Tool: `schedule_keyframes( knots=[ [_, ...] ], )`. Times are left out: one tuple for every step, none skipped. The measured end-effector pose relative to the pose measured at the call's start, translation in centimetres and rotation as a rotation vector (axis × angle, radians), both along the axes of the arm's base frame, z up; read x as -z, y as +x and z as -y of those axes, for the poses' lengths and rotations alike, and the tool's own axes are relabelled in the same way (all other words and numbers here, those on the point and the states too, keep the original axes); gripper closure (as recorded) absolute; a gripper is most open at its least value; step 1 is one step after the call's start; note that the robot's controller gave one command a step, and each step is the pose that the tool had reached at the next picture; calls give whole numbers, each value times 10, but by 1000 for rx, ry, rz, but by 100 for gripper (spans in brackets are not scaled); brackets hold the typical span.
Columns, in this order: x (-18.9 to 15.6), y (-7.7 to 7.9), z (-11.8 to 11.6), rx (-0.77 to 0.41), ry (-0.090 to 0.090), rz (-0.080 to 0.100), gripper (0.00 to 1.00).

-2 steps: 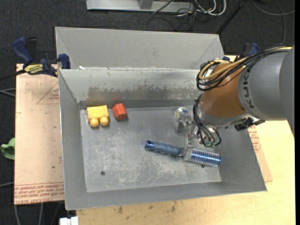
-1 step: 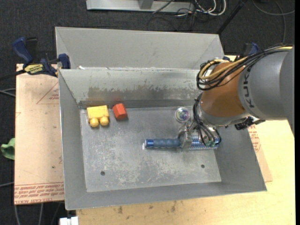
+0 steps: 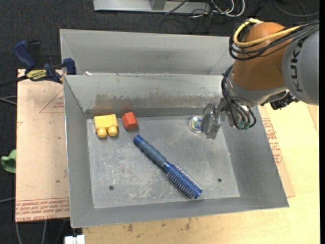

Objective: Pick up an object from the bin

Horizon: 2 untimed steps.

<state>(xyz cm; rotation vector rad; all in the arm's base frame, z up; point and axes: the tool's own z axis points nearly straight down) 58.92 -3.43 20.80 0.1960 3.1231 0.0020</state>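
Blue brush [image 3: 167, 168] slantwise at lower centre, bare floor [image 3: 122, 174] either side. Centre right, gripper [image 3: 210, 124] near back wall [image 3: 152, 98], just beside small shiny round thing [image 3: 195, 124]; opening impossible to tell. Yellow block [image 3: 105, 125], red block [image 3: 130, 120] upper left.

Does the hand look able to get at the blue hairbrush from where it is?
Probably yes. The blue hairbrush lies flat in the open, apart from the red block and yellow toy, and nothing stands between it and the hand.

We see a grey bin [image 3: 127, 187], on its floor a yellow toy [image 3: 105, 125], a red block [image 3: 130, 120], a blue brush [image 3: 167, 168], a small shiny disc [image 3: 195, 124]
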Motion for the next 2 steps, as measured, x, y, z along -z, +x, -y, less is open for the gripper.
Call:
schedule_keyframes(
  knots=[
    [5,-2,0,1,0,-9,0],
    [128,-105,-34,-257,-1,-11,0]
  ],
)
